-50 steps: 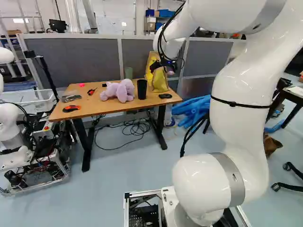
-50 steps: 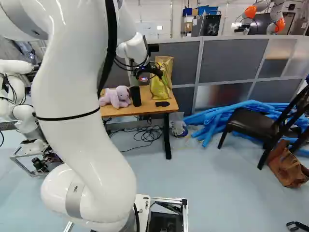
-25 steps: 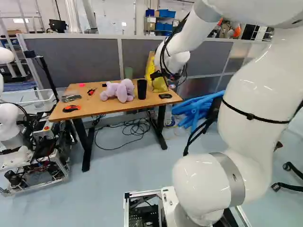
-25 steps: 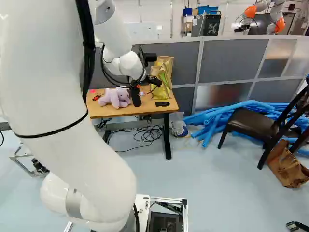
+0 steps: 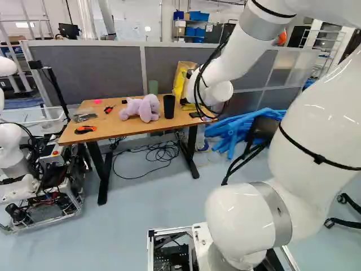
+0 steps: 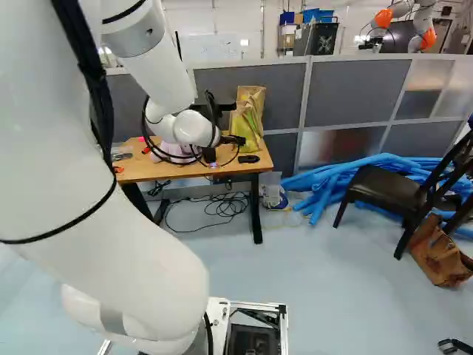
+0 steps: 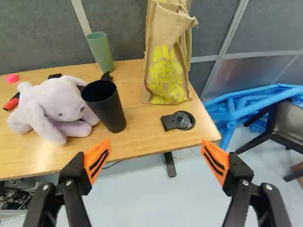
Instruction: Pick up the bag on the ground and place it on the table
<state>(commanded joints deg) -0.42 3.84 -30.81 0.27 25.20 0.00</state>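
The fingers of the gripper stand wide apart, their orange pads facing each other, with the near edge of the table and the floor seen in the gap. Ahead of them on the tabletop lies a black gadget with a round part. Just beyond it, the tan bag with yellow print stands upright on the table, near its back edge and apart from the fingers.

A black tumbler stands between the bag and a pale purple stuffed toy, and a green cup stands behind the tumbler. Past the toy are a pink item and a red-and-black tool; an orange-and-black cutter and some grey items sit near the table's left end in the left base view.

A grey divider runs behind the table, and loose cables lie on the floor under it. At the right of the right base view are blue tubes, a dark chair and a brown bag on the floor. Another robot stands at the left of the left base view.
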